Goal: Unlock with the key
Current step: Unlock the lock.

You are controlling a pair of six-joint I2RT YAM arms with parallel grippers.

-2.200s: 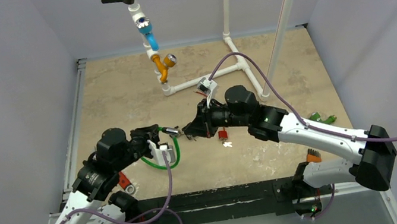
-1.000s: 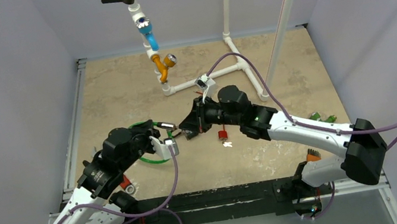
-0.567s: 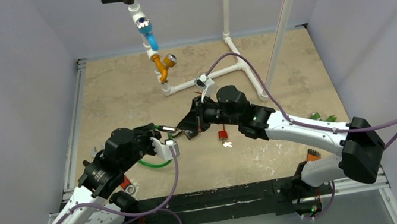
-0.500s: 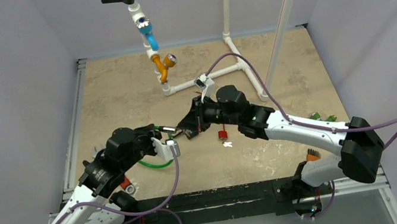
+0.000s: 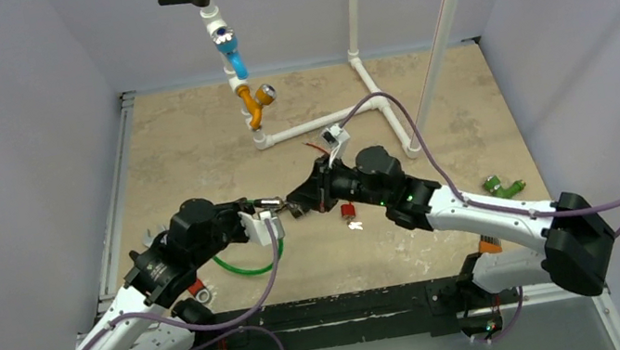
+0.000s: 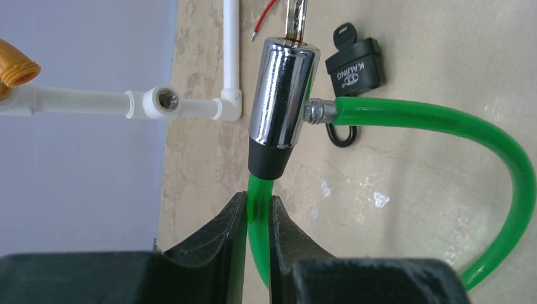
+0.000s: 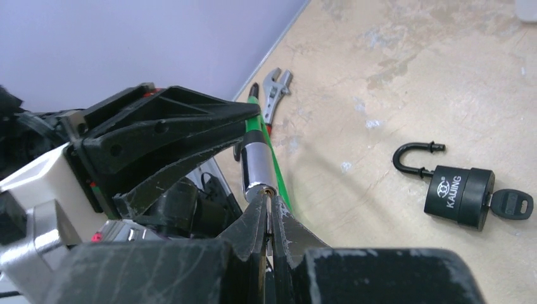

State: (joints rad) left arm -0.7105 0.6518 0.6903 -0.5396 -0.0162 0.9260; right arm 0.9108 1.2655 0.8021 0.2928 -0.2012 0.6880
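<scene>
**Key seated in the cable lock, held between both arms**

The left gripper point(image 6: 258, 206) is clamped on the green cable point(image 6: 443, 117) just below the chrome lock cylinder point(image 6: 282, 104). The key point(image 6: 296, 19) is in the cylinder's opposite end, and the right gripper point(image 7: 268, 201) is closed on the key farther back, with a bare length of blade between its fingertips and that end. The cable comes out of the cylinder's side and curves in a loop. A black padlock point(image 7: 459, 193) with its own key inserted lies on the table point(image 5: 189, 147) near the cylinder. A white pipe frame point(image 6: 231, 50) stands beyond the cylinder.
</scene>
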